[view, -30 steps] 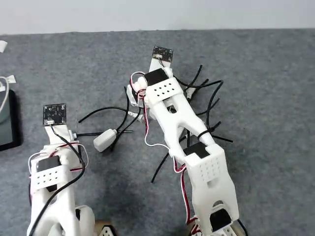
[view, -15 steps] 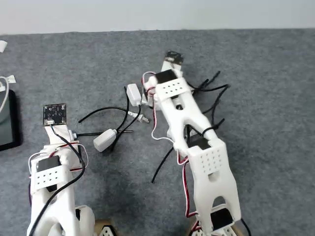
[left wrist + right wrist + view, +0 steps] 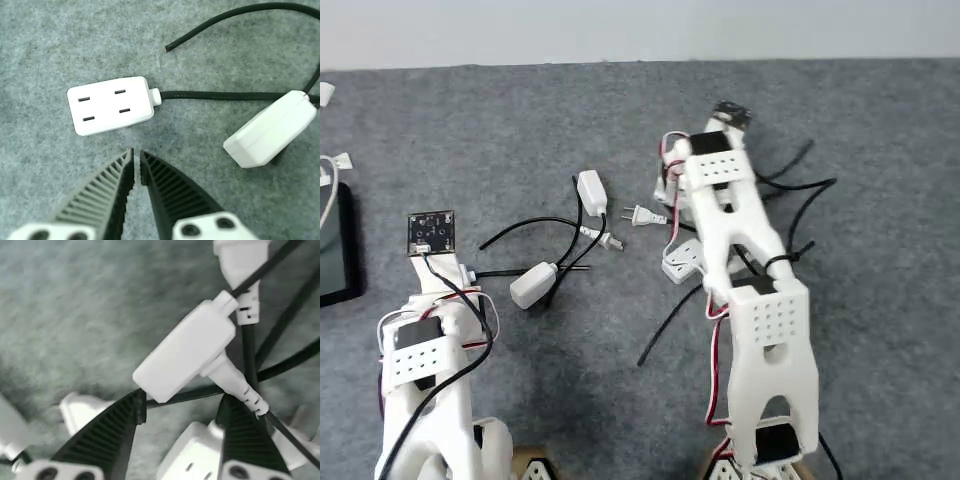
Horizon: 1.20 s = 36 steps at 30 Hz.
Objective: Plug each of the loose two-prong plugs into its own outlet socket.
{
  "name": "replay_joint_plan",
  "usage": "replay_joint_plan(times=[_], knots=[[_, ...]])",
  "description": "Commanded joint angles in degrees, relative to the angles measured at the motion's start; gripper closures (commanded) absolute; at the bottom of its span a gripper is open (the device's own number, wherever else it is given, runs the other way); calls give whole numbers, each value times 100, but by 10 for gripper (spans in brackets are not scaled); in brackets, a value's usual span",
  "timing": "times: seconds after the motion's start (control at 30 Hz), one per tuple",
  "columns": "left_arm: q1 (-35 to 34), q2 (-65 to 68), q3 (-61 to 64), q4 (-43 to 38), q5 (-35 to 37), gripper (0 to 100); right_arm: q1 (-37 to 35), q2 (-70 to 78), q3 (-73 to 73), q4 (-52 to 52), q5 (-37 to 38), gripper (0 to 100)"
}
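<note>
The right tool has been swung aside, spread wide and empty above a white socket block, and a loose plug is uncovered just beside it, not yet plugged in

I see a white outlet socket with dark slots on a black cord. Speckled grey carpet covers my table.
</note>
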Motion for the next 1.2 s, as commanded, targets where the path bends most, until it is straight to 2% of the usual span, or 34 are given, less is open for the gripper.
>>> replay_joint_plan(times=[0.0, 0.27, 0.43, 0.63, 0.77, 0.93, 1.17], knots=[[-26, -88, -40, -123, -44, 987, 453, -251, -176, 40, -9, 768], [-26, -88, -40, -123, -44, 987, 1112, -242, -448, 57, -9, 766], [88, -97, -13, -123, -44, 987, 1121, -259, -949, 92, -9, 765], [88, -123, 13, -141, -44, 987, 1262, -259, -2295, 1385, 475, 765], [88, -123, 13, -149, -44, 987, 1613, -171, -3121, 2044, 519, 765], [97, -123, 13, -149, -44, 987, 1930, 382, -3156, 1692, 510, 765], [97, -123, 13, -141, -44, 987, 1455, 778, -3481, 1147, 510, 765]])
